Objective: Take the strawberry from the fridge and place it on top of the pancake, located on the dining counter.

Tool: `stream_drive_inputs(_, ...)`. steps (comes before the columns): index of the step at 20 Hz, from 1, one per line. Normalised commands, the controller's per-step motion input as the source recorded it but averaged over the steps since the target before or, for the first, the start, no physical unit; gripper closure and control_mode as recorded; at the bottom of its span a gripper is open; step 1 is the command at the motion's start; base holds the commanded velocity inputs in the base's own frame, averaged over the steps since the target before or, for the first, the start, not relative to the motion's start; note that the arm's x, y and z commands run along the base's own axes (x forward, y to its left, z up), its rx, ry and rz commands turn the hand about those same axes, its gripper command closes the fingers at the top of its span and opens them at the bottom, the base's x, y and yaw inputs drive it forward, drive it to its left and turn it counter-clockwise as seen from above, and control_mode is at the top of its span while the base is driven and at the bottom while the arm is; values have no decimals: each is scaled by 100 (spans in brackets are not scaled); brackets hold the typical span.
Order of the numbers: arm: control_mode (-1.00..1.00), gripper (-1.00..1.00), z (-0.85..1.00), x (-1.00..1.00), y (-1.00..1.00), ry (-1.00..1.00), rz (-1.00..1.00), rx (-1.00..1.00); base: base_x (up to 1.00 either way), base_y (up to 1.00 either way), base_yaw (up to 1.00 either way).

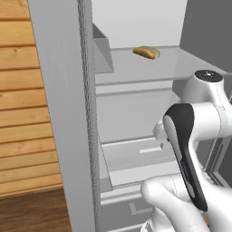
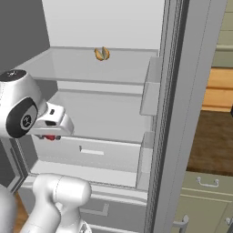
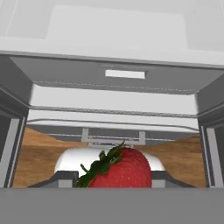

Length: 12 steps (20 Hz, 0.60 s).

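The strawberry [image 3: 120, 168], bright red with green leaves, fills the bottom middle of the hand view, and my gripper [image 3: 114, 180] is shut on it. In the right base view a bit of the red strawberry [image 2: 49, 137] shows under my hand, in front of the lower shelf of the open fridge [image 2: 104, 113]. The hand looks down at the fridge's lower drawers [image 3: 118, 78] and the wooden floor. The pancake and the dining counter are out of view.
A yellow-brown bun [image 1: 146, 52] [image 2: 102, 53] lies on the upper glass shelf. The open fridge doors [image 1: 63, 113] [image 2: 182, 91] flank the arm on both sides. Pale green cabinets [image 2: 205, 200] stand at the lower right, and a wooden wall [image 1: 22, 113] lies left.
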Motion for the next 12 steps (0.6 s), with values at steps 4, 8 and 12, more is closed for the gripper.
stream_drive_inputs(4, -100, 100, -29, 0, -5, 8, 0, 0, 0, 0, 0)
stream_drive_inputs(8, -100, 100, -8, 0, 0, 0, 0, 0, 0, 0, 0)
stream_drive_inputs(12, -100, 100, -1, 0, 0, 0, 0, 0, 0, 0, 0)
